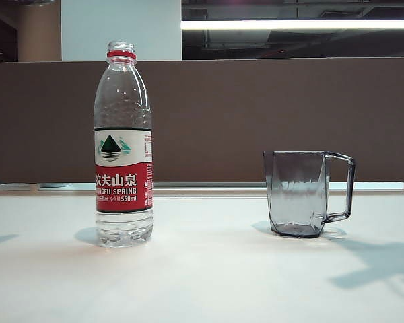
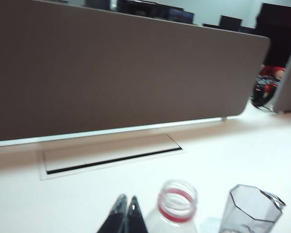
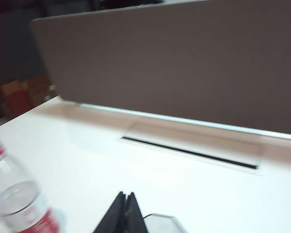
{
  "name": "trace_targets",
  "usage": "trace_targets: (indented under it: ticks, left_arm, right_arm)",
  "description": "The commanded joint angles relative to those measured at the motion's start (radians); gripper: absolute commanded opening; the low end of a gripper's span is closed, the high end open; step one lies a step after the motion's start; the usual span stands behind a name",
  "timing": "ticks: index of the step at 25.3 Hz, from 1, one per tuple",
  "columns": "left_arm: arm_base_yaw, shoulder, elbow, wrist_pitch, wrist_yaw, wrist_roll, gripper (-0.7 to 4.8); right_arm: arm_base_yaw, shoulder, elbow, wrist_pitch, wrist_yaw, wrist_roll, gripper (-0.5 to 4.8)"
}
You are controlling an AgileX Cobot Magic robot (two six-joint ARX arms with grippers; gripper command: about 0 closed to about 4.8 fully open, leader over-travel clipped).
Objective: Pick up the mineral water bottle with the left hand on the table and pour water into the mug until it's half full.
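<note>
Nothing is done yet: my left pincer (image 2: pixel 126 209) and right pincer (image 3: pixel 126 208), both shut and empty, hover near the untouched, uncapped bottle (image 1: pixel 123 145), with the mug (image 1: pixel 303 193) beside it apparently empty.

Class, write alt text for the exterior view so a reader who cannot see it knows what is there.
An uncapped mineral water bottle stands upright on the left of a white table, and an empty smoky-grey mug stands apart on the right, its handle pointing right. A brown partition runs behind them. Neither gripper appears here.

Bottle (image 1: pixel 123 145) stands left of mug (image 1: pixel 303 194) on table (image 1: pixel 209 276).
</note>
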Motion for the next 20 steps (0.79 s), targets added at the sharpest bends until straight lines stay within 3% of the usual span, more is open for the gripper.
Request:
trace_targets:
  ticks: [1, 5, 12, 13, 14, 15, 17, 18, 20]
  left_arm:
    - [-0.055, 0.000, 0.002, -0.040, 0.002, 0.017, -0.05]
    - [-0.074, 0.000, 0.001, -0.090, 0.002, 0.014, -0.05]
    - [-0.074, 0.000, 0.001, -0.140, 0.002, -0.033, -0.02]
    - [-0.074, 0.000, 0.001, -0.140, 0.002, -0.046, 0.24]
    - [-0.074, 0.000, 0.001, -0.140, 0.002, -0.052, 0.85]
    - [-0.074, 0.000, 0.001, -0.141, 0.002, -0.053, 1.74]
    - [-0.074, 0.000, 0.000, -0.150, 0.002, -0.052, 4.25]
    - [-0.074, 0.000, -0.001, -0.153, 0.002, -0.051, 4.79]
    - [-0.074, 0.000, -0.010, -0.159, 0.002, -0.036, 4.79]
  right_arm:
    - [0.109, 0.000, 0.005, -0.039, 0.079, 0.000, -0.09]
    - [0.205, 0.000, 0.005, -0.092, 0.080, 0.000, -0.09]
    - [0.249, 0.000, 0.004, -0.106, 0.090, -0.001, -0.09]
    - [0.249, 0.000, 0.004, -0.106, 0.090, -0.001, -0.09]
    - [0.249, 0.000, 0.004, -0.106, 0.090, -0.001, -0.09]
    - [0.249, 0.000, 0.004, -0.106, 0.090, -0.001, -0.09]
    - [0.249, 0.000, 0.004, -0.106, 0.090, -0.001, -0.09]
    - [0.249, 0.000, 0.004, -0.106, 0.090, -0.001, -0.09]
    - [0.249, 0.000, 0.004, -0.106, 0.090, -0.001, -0.09]
